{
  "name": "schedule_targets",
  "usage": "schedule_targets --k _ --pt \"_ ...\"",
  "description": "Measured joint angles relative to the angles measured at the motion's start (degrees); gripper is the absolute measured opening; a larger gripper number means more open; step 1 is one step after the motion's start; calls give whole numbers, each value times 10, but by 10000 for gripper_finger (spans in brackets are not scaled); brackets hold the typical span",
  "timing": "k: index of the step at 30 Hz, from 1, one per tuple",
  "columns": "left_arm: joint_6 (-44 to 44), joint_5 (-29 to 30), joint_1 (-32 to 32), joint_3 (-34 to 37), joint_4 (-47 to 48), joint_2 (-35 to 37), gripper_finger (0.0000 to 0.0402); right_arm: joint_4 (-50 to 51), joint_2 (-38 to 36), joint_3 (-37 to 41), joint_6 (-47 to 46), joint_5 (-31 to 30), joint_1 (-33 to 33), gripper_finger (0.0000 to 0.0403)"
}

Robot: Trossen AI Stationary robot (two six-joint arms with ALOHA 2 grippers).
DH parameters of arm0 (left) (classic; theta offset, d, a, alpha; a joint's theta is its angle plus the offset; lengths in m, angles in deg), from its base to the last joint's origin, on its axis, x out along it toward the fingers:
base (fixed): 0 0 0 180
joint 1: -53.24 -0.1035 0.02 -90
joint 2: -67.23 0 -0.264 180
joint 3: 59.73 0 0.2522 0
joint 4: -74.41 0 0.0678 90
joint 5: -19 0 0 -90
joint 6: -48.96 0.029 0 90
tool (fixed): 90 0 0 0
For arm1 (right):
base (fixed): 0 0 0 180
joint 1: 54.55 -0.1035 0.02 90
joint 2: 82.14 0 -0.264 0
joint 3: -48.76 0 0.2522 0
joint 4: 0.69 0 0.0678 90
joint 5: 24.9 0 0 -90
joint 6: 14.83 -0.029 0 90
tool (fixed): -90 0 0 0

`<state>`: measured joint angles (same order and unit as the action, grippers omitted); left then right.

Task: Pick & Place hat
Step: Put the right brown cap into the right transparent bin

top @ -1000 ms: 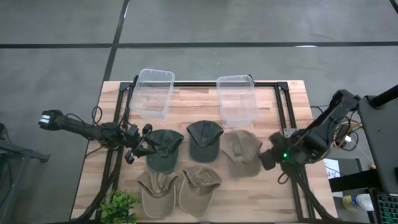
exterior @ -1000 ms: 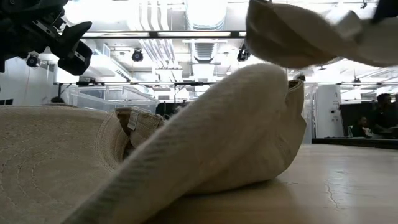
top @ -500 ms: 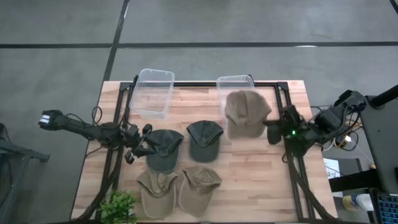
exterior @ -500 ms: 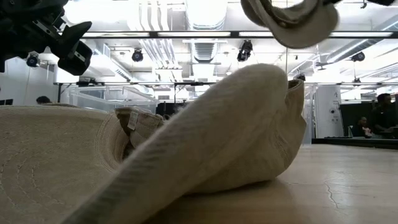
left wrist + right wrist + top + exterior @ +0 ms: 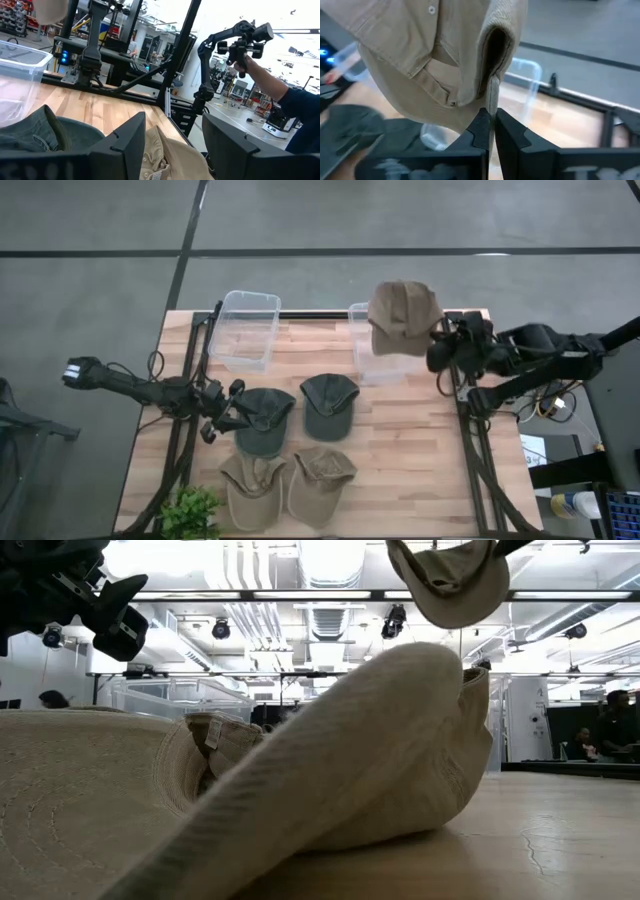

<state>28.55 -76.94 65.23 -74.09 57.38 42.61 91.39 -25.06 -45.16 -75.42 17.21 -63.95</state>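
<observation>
- Khaki cloth of the tan hat is pinched between the closed fingers of the right tool, hanging from them in the air.
- Directly under the hat sits the right clear bin, with a second clear bin farther off on the wooden surface.
- Left tool is spread open, held well above the edge of a dark green cap, with another green cap and two tan caps nearby.

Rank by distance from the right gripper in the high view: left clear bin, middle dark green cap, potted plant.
From the right gripper, holding the tan cap:
1. Middle dark green cap, mid-table.
2. Left clear bin, far edge, left.
3. Potted plant, near-left corner.
</observation>
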Motion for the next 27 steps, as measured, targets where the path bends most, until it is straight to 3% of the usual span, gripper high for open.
schedule_targets --k 12,20,27 --pt "0 0 0 0 0 0 188 -79 14 4 157 122 194 11" --pt "0 0 1 0 0 0 188 -113 78 4 222 247 319 11" --pt "0 0 1 0 0 0 188 -114 142 4 250 316 389 11"
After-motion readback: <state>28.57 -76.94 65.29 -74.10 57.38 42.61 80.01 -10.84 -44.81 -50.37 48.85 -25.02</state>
